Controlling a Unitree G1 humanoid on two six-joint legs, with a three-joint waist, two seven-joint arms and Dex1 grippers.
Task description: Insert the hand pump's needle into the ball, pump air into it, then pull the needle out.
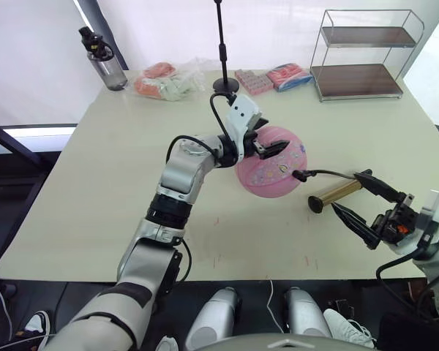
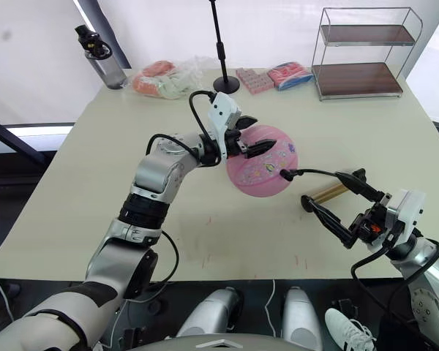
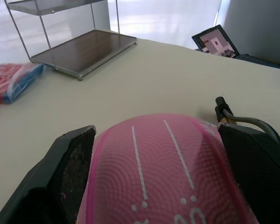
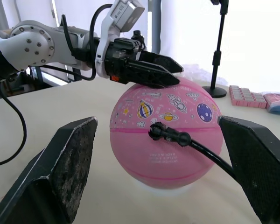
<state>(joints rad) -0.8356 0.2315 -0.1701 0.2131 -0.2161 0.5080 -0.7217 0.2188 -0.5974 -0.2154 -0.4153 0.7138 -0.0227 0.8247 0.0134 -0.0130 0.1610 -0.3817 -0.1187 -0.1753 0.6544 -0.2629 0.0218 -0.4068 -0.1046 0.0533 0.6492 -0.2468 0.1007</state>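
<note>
Your left end effector (image 1: 272,148) clamps the ball (image 1: 272,172) at mid-bench, hose tip plugged into its side, so the needle looks inserted. The pump (image 1: 336,194) lies beside it. Your right end effector (image 1: 366,205) hangs open nearby; next, grasp the pump to start pumping.

I can't read any text, brand or number here. The ball (image 4: 165,135) carries a few short lines of pale print below its seam in my right wrist view, but the letters are too small for me to make out; the rest of its printing is pictures, not words. In my left wrist view I see a few white marks on its skin that might be characters, cut off at the frame edge and unreadable.
</note>
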